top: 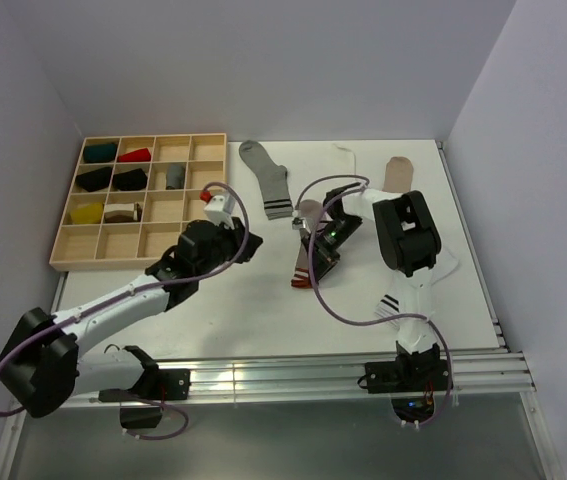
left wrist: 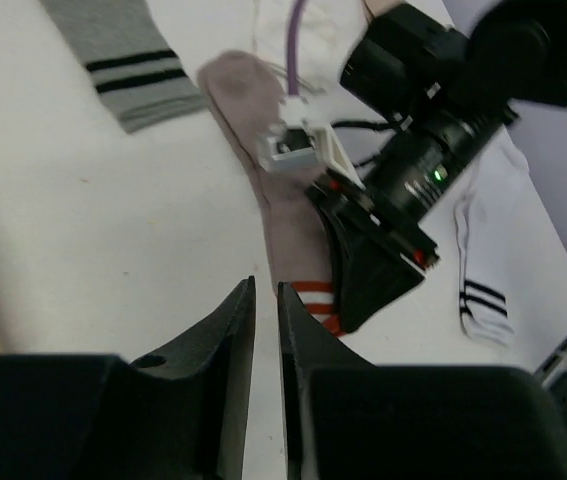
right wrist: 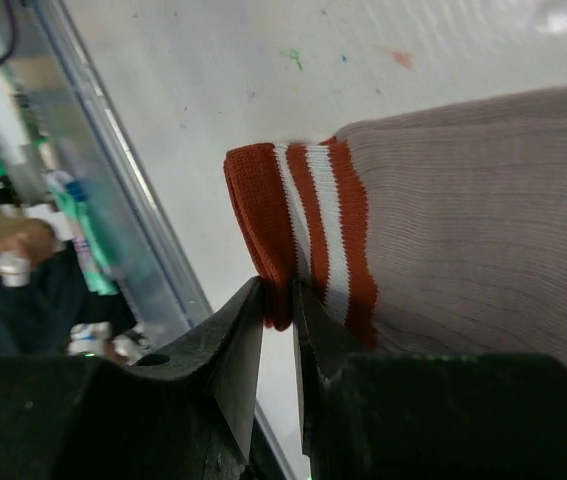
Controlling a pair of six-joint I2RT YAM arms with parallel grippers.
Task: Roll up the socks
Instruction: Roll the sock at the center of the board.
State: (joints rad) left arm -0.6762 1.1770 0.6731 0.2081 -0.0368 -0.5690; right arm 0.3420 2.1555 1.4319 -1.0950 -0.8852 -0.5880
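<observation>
A taupe sock with red-white stripes (right wrist: 463, 200) lies on the white table (top: 263, 310), toe away from me (top: 308, 210). My right gripper (right wrist: 278, 290) is shut on the folded edge of its red cuff; the top view shows this gripper (top: 308, 272) low over the sock's cuff end. In the left wrist view, my left gripper (left wrist: 266, 285) hovers just left of that cuff (left wrist: 313, 295). Its jaws are almost together with only bare table between them. A grey sock with dark stripes (top: 268, 180) lies flat further back. A white sock with black stripes (left wrist: 483, 290) lies partly under the right arm.
A wooden divided tray (top: 103, 262) sits at the back left, holding several rolled socks in black, red, yellow and grey. Another taupe sock (top: 395, 170) lies near the back right. Purple cables loop around both arms. A metal rail (top: 293, 375) runs along the near edge.
</observation>
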